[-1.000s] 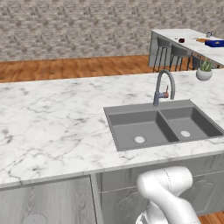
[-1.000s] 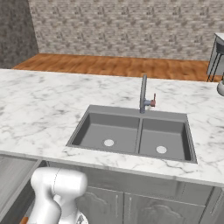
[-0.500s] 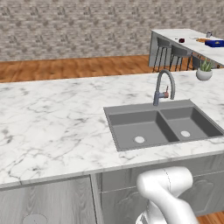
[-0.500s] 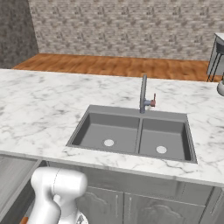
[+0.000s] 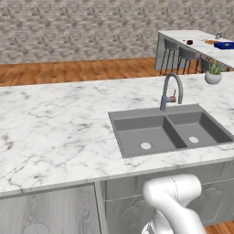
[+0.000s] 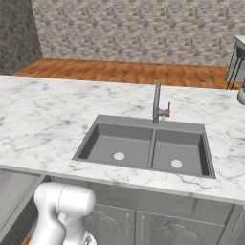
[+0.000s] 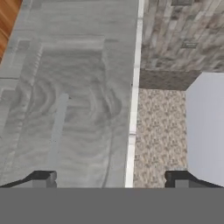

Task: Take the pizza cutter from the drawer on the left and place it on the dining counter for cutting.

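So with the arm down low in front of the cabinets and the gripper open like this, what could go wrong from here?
The open gripper holds nothing and faces a grey cabinet front beside a white edge strip; a finger could catch that strip as it closes in. The pizza cutter isn't visible, so a reach now would be blind. The dining counter is far off beyond the sink, so a long carry follows.

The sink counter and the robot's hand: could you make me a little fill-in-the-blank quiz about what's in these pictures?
1. The grey sink has ___ basins.
2. The faucet stands behind the sink on a white ___ counter.
3. In the hand view, the gripper has its two dark tips standing wide ___.
4. A small potted ___ sits near the counter's far right end.

Missing words: two; marble; apart; plant
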Available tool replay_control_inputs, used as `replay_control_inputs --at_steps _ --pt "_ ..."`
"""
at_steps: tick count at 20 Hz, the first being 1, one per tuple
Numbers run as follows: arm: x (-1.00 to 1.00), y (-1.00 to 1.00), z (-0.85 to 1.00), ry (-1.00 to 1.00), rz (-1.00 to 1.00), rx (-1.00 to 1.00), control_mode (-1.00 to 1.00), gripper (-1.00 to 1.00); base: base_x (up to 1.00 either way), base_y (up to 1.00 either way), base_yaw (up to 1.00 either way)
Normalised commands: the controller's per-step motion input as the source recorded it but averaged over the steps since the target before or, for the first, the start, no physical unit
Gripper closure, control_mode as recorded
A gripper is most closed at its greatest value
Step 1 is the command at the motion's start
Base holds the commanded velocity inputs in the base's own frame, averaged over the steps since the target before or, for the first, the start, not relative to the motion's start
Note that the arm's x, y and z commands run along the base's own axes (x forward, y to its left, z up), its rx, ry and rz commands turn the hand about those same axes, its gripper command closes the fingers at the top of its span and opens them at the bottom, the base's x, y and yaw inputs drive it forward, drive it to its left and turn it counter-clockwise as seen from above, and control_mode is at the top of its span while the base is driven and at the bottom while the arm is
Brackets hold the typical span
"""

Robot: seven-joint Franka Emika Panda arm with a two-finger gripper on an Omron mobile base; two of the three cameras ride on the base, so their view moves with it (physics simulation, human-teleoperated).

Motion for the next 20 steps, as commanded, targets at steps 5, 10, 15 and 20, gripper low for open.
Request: replay_control_inputs --at_steps 5,10,15,20 --pt "-0.19 0.0 0.68 0.0 0.0 0.0 -1.0 -1.0 0.0 0.0 0.0" --pt "-0.02 -0.01 0.71 0.0 0.0 0.0 -1.0 -1.0 0.0 0.0 0.0" --pt "0.04 -0.07 0.74 0.02 0.0 0.02 -1.0 -1.0 0.0 0.0 0.0" --pt "0.42 -0.15 0.71 0.11 -0.03 0.05 -1.0 -1.0 0.0 0.0 0.0"
